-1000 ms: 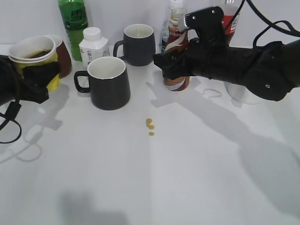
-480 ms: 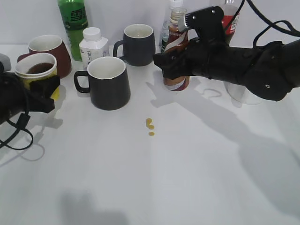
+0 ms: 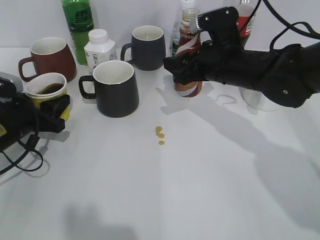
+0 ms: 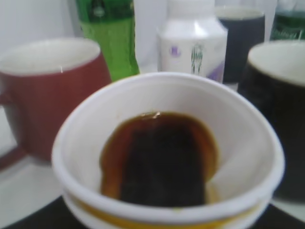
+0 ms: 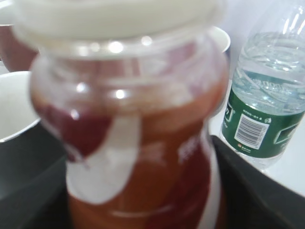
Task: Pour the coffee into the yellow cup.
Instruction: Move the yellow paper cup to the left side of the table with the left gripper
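The yellow cup (image 3: 46,89) sits low at the far left, in front of the dark red mug, with brown liquid inside. My left gripper (image 3: 50,110) is shut on the yellow cup. In the left wrist view the cup (image 4: 167,157) fills the frame and hides the jaws. The coffee bottle (image 3: 189,52) stands upright at the back, capped, with its swirl label. My right gripper (image 3: 186,70) is shut on the coffee bottle at mid height. In the right wrist view the bottle (image 5: 138,143) fills the frame.
A dark red mug (image 3: 47,56), a green bottle (image 3: 78,25), a small white bottle (image 3: 99,49) and two dark mugs (image 3: 116,87) (image 3: 147,47) stand at the back left. A water bottle (image 5: 267,105) and a clear cup (image 3: 257,100) stand by the coffee. Yellow drops (image 3: 160,134) lie mid-table.
My left gripper has carried the yellow cup down and toward the front, from in front of the red mug to table level. The right arm and the coffee bottle have not moved.
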